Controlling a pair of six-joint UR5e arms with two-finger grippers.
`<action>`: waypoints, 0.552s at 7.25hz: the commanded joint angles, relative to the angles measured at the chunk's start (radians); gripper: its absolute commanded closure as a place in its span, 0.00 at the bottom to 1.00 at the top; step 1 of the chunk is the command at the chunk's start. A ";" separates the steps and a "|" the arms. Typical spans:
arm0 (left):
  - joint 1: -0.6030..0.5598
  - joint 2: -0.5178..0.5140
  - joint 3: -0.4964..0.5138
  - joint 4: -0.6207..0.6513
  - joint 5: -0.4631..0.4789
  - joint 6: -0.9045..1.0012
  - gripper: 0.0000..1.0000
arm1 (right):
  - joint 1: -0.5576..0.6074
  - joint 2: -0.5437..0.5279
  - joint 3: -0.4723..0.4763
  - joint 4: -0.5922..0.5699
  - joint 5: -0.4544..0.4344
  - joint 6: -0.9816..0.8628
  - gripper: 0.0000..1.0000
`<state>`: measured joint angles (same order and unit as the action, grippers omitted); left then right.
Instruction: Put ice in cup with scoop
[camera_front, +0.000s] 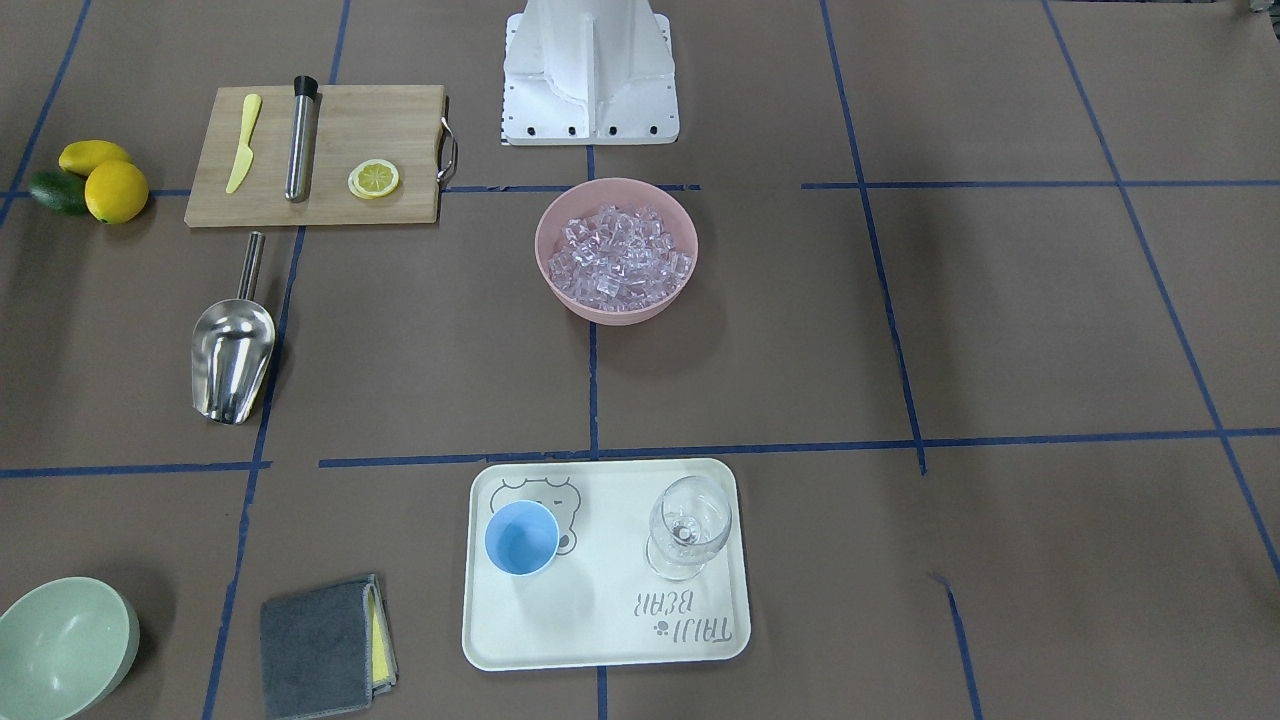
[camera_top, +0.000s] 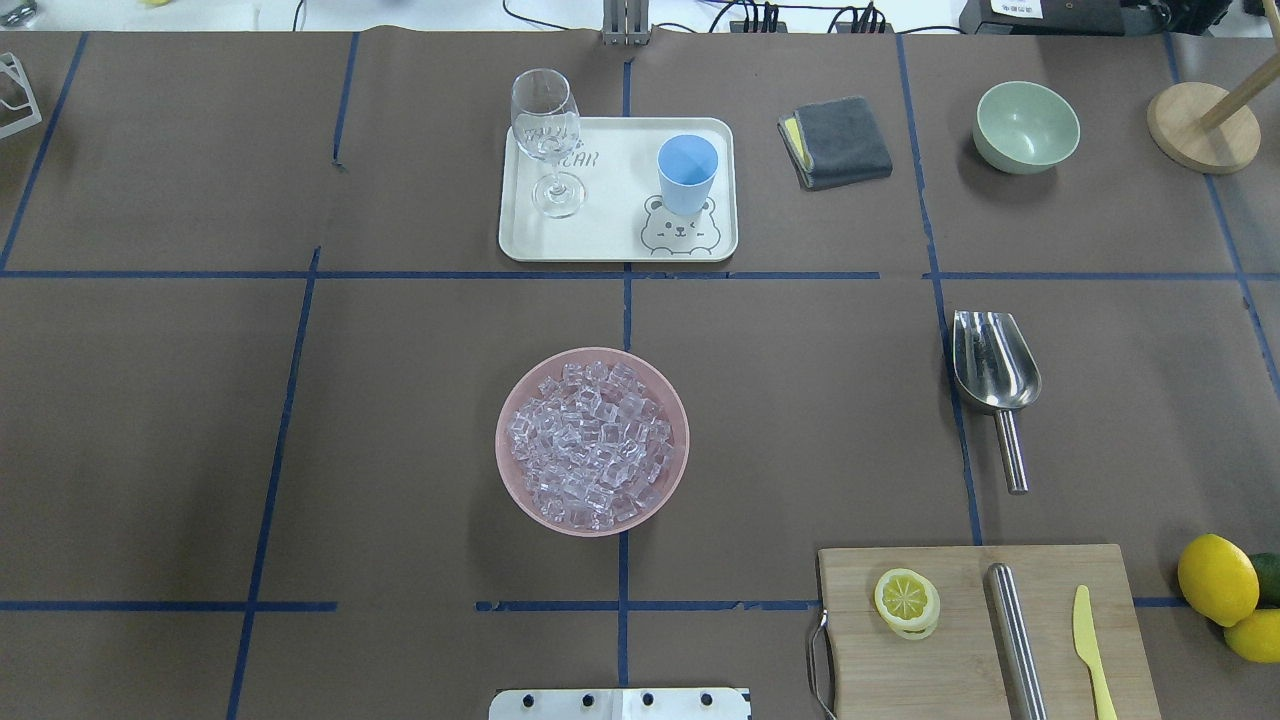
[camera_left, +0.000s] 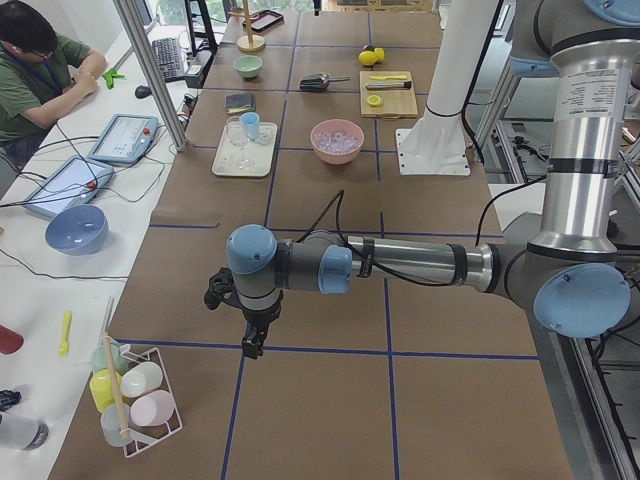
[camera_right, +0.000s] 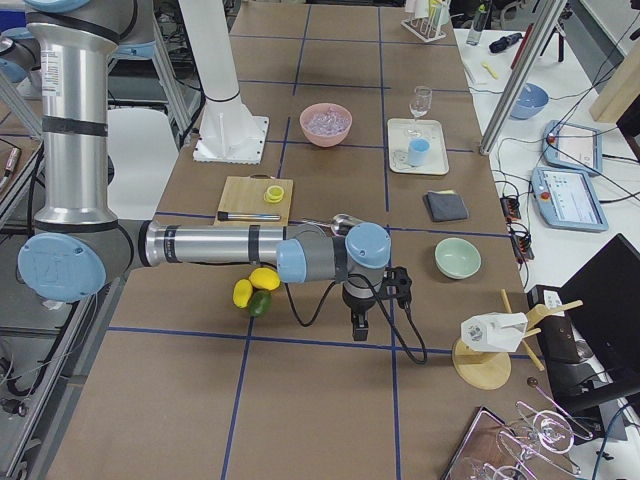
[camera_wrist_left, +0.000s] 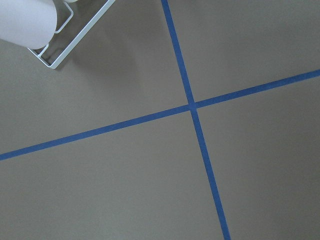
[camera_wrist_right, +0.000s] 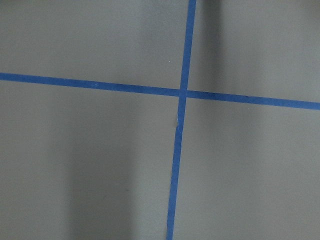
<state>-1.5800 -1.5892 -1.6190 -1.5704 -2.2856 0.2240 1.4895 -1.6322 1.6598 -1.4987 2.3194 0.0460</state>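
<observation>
The ice (camera_top: 590, 445) fills a pink bowl (camera_top: 503, 470) at the table's middle. The light-blue cup (camera_top: 687, 172) stands upright and empty on a white tray (camera_top: 610, 215) at the far side. The steel scoop (camera_top: 990, 372) lies on the table right of the bowl, its handle pointing toward the robot. Both arms are far out at the table's ends. The left gripper (camera_left: 252, 345) shows only in the exterior left view, pointing down over bare table; I cannot tell if it is open or shut. The right gripper (camera_right: 358, 328) shows in the exterior right view and at the top edge of the left one, likewise.
A stemmed glass (camera_top: 546, 135) shares the tray. A cutting board (camera_top: 960, 650) holds a lemon slice, a steel cylinder and a yellow knife. Lemons (camera_top: 1217, 580), a green bowl (camera_top: 1026, 126) and a grey cloth (camera_top: 836, 140) lie on the right. A cup rack (camera_left: 135, 400) stands near the left gripper.
</observation>
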 joint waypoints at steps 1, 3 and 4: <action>0.003 -0.003 -0.001 -0.003 0.000 0.002 0.00 | 0.000 0.000 0.000 0.000 0.000 0.000 0.00; 0.003 -0.003 -0.031 -0.003 0.000 0.000 0.00 | 0.000 0.000 -0.003 0.000 -0.003 0.000 0.00; 0.003 -0.006 -0.036 -0.006 0.000 0.000 0.00 | 0.000 0.000 -0.002 0.000 -0.003 0.000 0.00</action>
<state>-1.5771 -1.5931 -1.6414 -1.5745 -2.2856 0.2241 1.4895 -1.6321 1.6579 -1.4987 2.3170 0.0460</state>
